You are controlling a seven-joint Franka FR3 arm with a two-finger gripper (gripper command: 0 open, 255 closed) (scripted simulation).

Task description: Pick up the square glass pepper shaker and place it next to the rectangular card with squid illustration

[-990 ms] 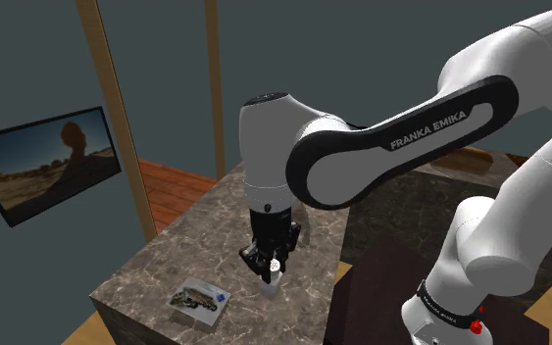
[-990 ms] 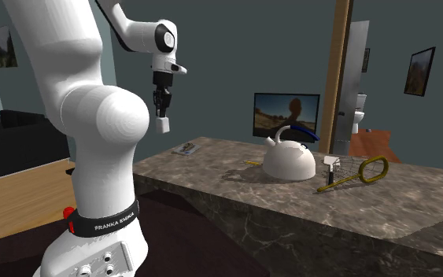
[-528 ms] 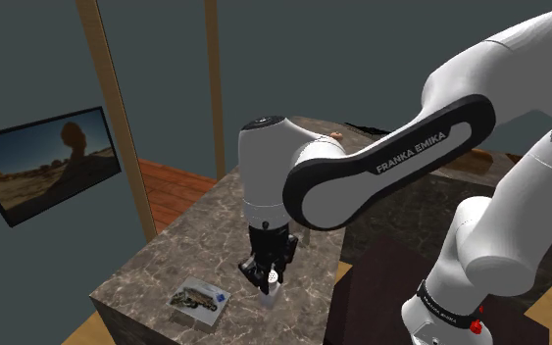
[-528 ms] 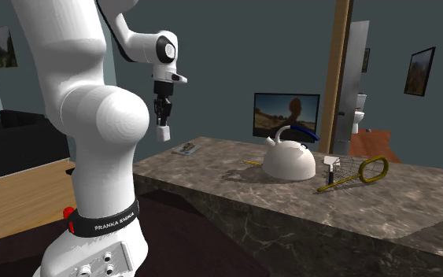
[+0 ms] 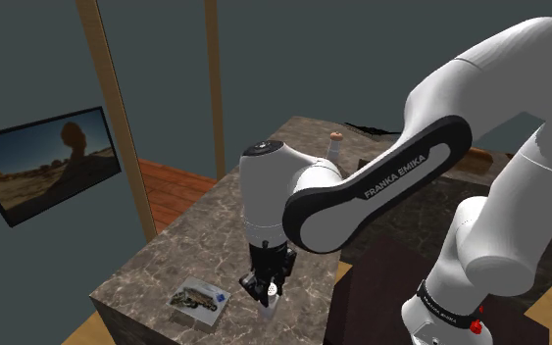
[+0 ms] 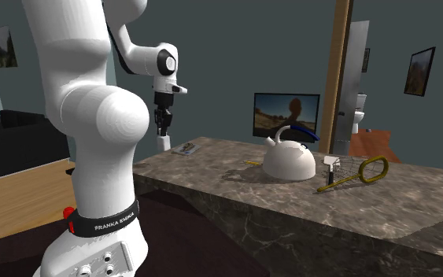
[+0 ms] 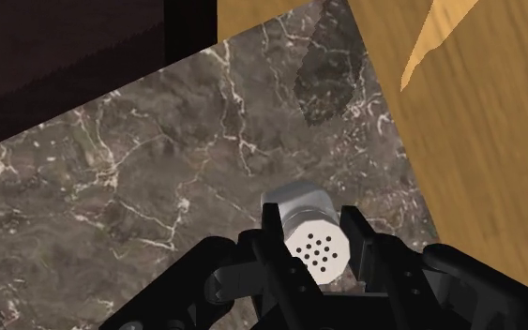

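The tool [image 7: 310, 217] clasps the pale pepper shaker [image 7: 310, 251] over the veined counter [image 7: 158, 159]; the arm [image 5: 396, 172] reads FRANKA EMIKA.

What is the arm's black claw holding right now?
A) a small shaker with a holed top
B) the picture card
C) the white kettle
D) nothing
A: in the wrist view the gripper clasps the shaker between its fingers, with the holed cap showing.
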